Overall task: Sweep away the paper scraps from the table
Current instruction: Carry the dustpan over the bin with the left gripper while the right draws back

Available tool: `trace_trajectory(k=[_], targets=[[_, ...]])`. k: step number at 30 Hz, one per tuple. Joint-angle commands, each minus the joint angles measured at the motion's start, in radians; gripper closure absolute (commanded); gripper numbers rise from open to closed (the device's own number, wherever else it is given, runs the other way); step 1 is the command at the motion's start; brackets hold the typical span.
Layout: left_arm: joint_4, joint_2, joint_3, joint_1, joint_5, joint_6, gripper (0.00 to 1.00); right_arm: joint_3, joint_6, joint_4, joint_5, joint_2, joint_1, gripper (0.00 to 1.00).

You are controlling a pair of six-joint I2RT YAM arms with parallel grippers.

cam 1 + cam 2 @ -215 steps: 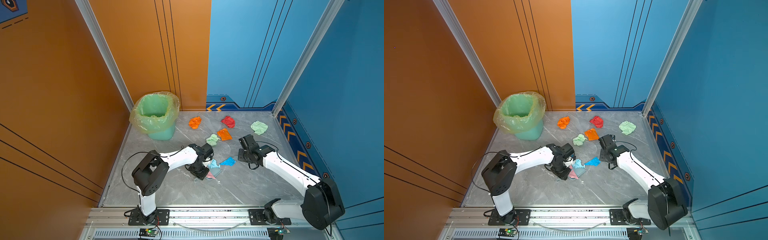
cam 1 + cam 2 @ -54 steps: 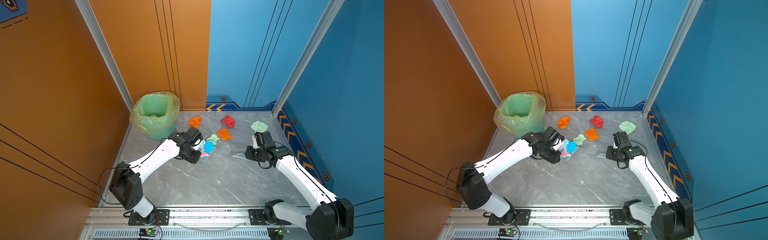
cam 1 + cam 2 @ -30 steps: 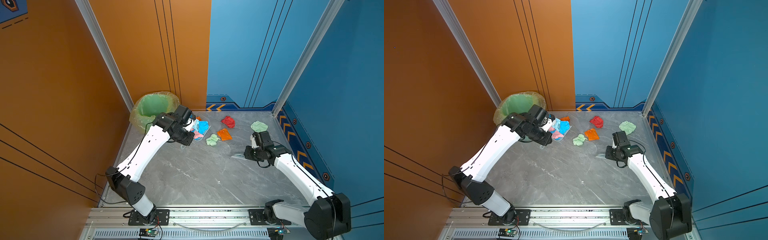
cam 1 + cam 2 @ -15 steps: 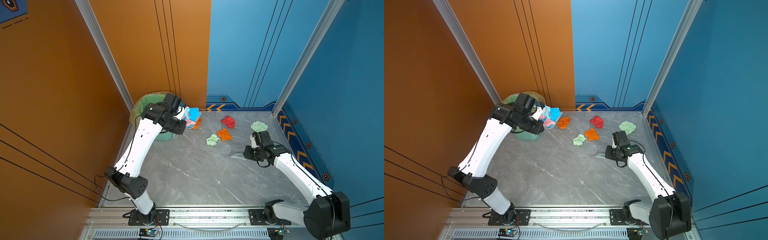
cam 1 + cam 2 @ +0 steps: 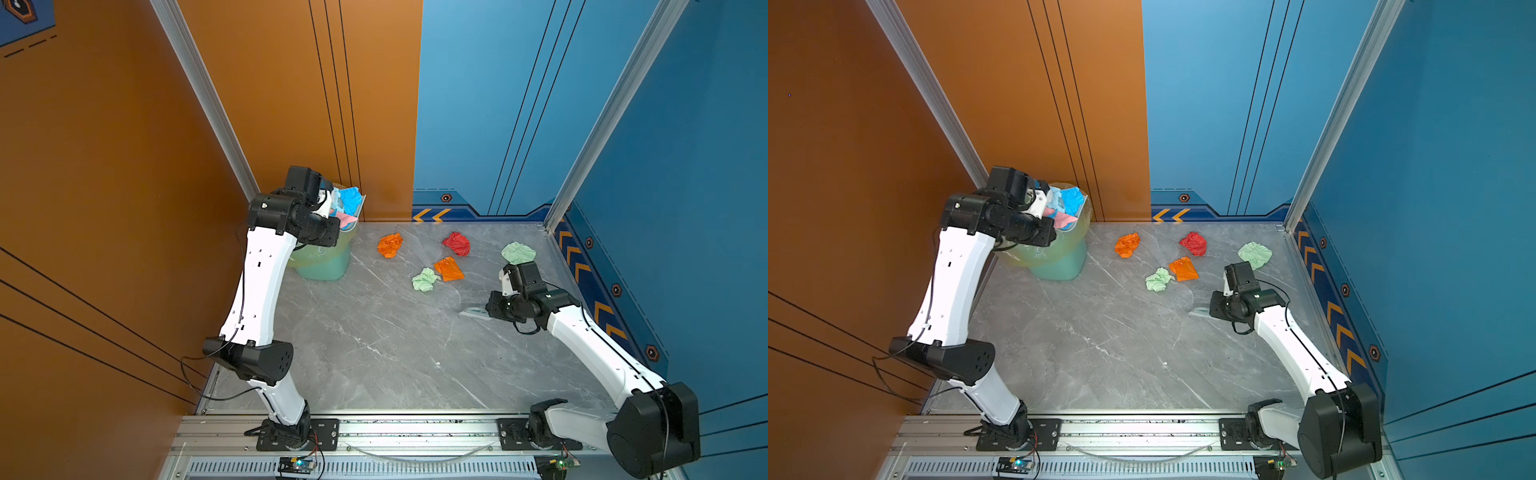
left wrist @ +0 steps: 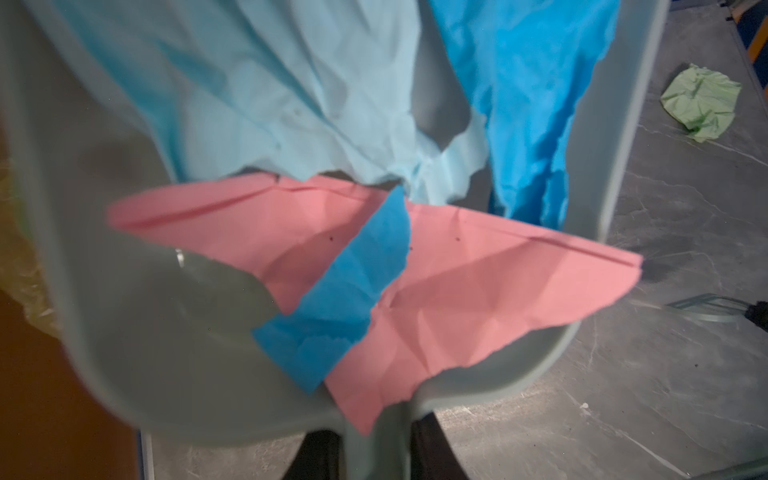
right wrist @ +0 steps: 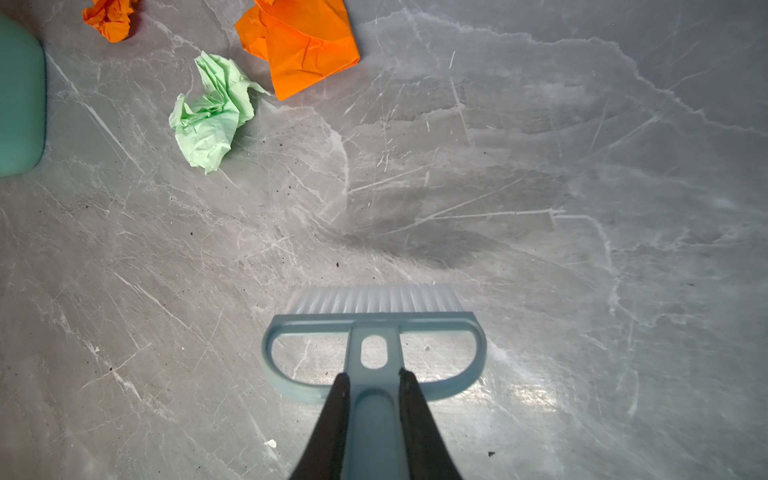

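- Paper scraps [image 6: 457, 291] fill a dustpan [image 6: 166, 332] whose narrow handle the left fingers [image 6: 428, 453] pinch from both sides. A creased pink sheet [image 6: 498, 299] with torn edges lies under a ragged blue strip [image 6: 349, 299], and a crumpled pale blue piece [image 6: 270, 83] and a bright blue piece [image 6: 532, 83] sit behind.
- In both top views the dustpan, of smooth pale grey-green plastic, hangs over the teal bin [image 5: 328, 270] at the ten o'clock corner of the counter [image 5: 374, 353]. A translucent yellowish liner [image 5: 1067, 245] drapes the bin.
- At three o'clock the dark, tapered right fingers [image 7: 337, 419] clamp the stem of a pale blue brush [image 7: 374, 328], which has a looped head and white bristles.
- Between twelve and two o'clock, scraps lie on the grey, white-veined counter:
  - an orange ball [image 5: 390, 244]
  - a red ball [image 5: 457, 243]
  - a pale green wad [image 5: 518, 252]
  - a flatter folded orange piece [image 5: 449, 269]
  - a small green wad [image 5: 424, 279]
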Motion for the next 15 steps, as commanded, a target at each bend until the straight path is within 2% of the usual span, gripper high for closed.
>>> trace_trajectory(k=[1,8,15], targets=[[-0.031,0.033,0.062,0.064,-0.023,0.019,1.00,0.003,0.010,0.020,-0.006,0.002,-0.005,1.00],[-0.040,0.125,0.186,0.153,-0.072,0.023,1.00,-0.008,0.019,0.024,-0.011,0.005,-0.002,1.00],[-0.045,0.227,0.278,0.171,-0.246,0.037,1.00,-0.008,0.022,0.035,-0.016,0.019,0.000,1.00]])
